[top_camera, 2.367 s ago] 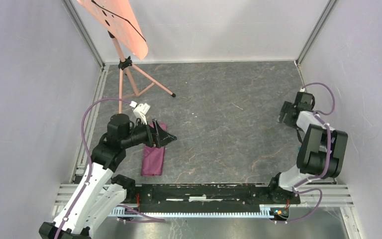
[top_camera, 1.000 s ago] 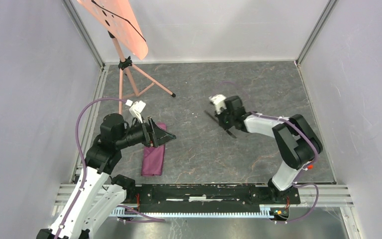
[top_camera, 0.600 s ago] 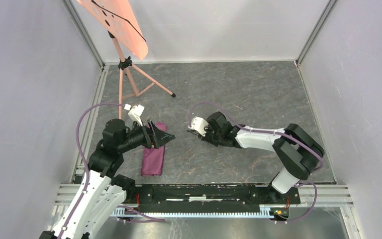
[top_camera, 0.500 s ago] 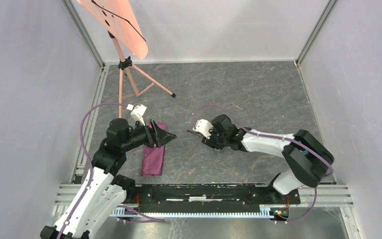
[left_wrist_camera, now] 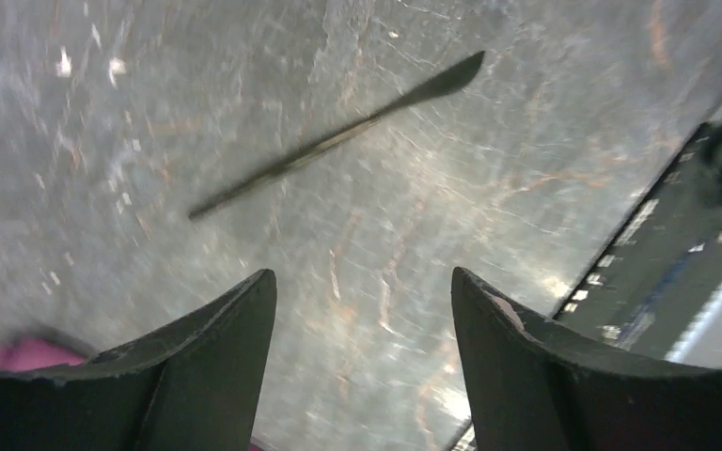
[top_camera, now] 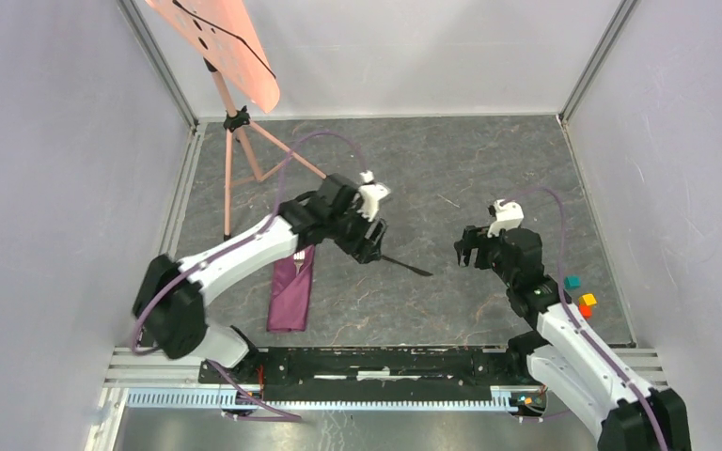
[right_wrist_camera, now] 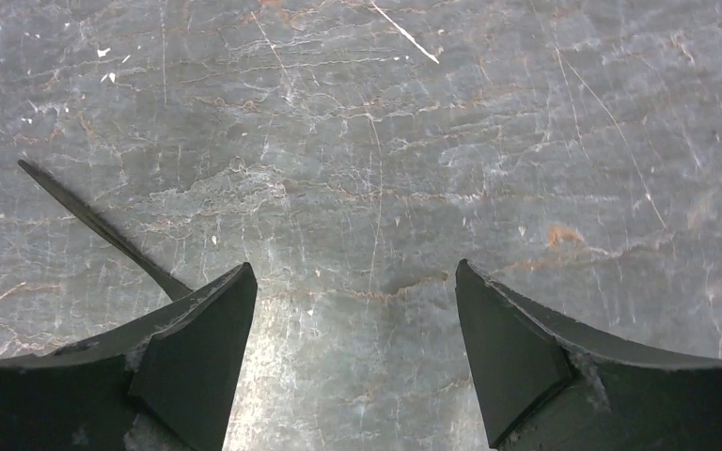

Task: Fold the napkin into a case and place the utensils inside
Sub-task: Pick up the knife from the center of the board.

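**Top view.** The case [top_camera: 290, 291] lies on the counter [top_camera: 489, 169] as a long, narrow maroon strip, left of centre. A pale mark at its far end may be a second piece; it is too small to confirm. One utensil [top_camera: 406, 267], slim and dark, lies flat on bare stone between the two arms, well apart from the case. The left pincer [top_camera: 368, 246] hangs just over the utensil's left end. The right pincer [top_camera: 471, 252] sits to its right, apart from it. Small coloured cubes [top_camera: 581, 299] rest beside the right arm.

**Left wrist view.** The left pincer [left_wrist_camera: 362, 277] is spread, with nothing between its fingers. The utensil [left_wrist_camera: 338, 139] runs diagonally ahead of it, broad end upper right, thin end lower left. A sliver of the case shows at the lower left corner.

**Right wrist view.** The right pincer [right_wrist_camera: 353, 268] is likewise spread and empty. The utensil [right_wrist_camera: 94, 221] slants down the left side, its lower end hidden behind the left-hand finger [right_wrist_camera: 188, 357].

**Handling, as judged.**
- The utensil is probably rigid, light, smooth metal lying flush on hard stone, so it may skid or pivot under a glancing touch.
- The best hold looks to be across the narrow shaft near mid-length, fingers square to it and pressed down to the counter.
- The case is soft, so its mouth may collapse or drag when the utensil goes in.
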{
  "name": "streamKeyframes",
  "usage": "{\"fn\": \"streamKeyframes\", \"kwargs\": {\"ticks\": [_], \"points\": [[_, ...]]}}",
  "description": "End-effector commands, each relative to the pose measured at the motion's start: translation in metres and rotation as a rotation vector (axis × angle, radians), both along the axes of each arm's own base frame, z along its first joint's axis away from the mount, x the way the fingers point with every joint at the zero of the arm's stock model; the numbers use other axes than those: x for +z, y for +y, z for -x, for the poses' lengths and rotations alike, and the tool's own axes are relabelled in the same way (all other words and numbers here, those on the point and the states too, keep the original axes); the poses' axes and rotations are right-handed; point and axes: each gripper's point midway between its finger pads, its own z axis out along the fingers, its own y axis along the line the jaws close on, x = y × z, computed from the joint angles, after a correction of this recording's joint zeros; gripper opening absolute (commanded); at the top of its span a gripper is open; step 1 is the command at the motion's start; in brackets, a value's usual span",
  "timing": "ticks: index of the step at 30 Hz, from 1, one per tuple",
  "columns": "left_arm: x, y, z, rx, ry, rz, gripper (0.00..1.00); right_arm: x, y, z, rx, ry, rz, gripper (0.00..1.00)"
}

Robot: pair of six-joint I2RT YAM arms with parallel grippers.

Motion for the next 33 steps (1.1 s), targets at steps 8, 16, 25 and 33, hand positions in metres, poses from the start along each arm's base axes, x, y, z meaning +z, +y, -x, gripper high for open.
{"fn": "streamKeyframes", "kwargs": {"ticks": [8,16,25,33], "points": [[-0.051,-0.055,-0.023,-0.627,-0.192,-0.407,0.71,0.031,-0.03,0.013,-0.122,-0.095,-0.048,0.89],[-0.094,-0.079,-0.024,-0.718,-0.168,-0.596,0.62,0.047,-0.039,0.018,-0.159,-0.149,-0.055,0.9],[-0.12,-0.076,-0.027,-0.718,-0.149,-0.686,0.56,0.052,-0.039,0.019,-0.158,-0.162,-0.062,0.91],[-0.14,-0.07,-0.026,-0.704,-0.114,-0.753,0.3,0.052,-0.038,0.02,-0.156,-0.161,-0.071,0.91]]}}
